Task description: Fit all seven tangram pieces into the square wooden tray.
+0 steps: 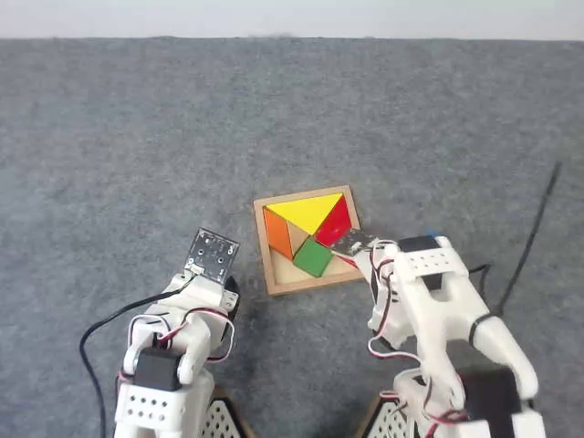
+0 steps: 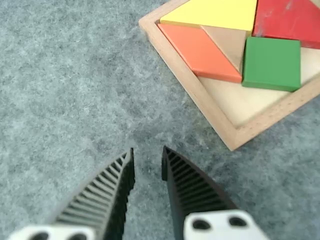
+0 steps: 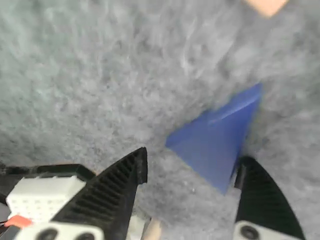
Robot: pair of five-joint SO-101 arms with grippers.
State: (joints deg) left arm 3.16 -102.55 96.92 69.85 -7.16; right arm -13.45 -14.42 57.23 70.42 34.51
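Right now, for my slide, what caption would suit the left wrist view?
Left gripper, slightly open, over the grey mat beside the wooden tray, partly filled with tangram pieces.

Grey felt covers the table (image 1: 137, 137). The tray (image 1: 263, 248) lies near its middle. A blue triangle (image 3: 215, 145) lies on the felt.

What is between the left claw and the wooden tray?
Only bare grey mat lies between the left gripper and the wooden tray. The left wrist view shows this.
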